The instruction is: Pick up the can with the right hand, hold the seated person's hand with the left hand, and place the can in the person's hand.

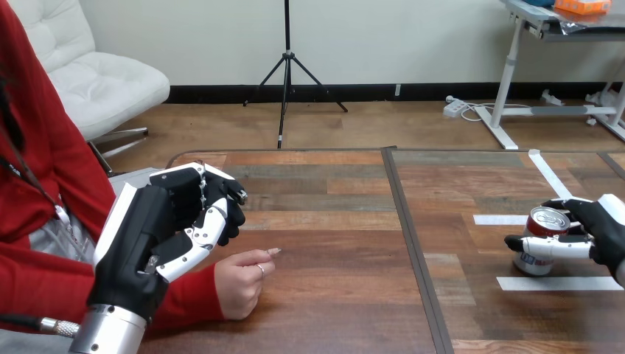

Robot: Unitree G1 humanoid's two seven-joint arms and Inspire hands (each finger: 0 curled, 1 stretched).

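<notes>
Head view: can upright on table, toward 4 o'clock, between tape strips. Right hand at can's 3 o'clock, thumb and fingers open round it. Left hand at 8 o'clock, fingers curled, empty. Person's hand at its 4 o'clock, resting on table.
</notes>
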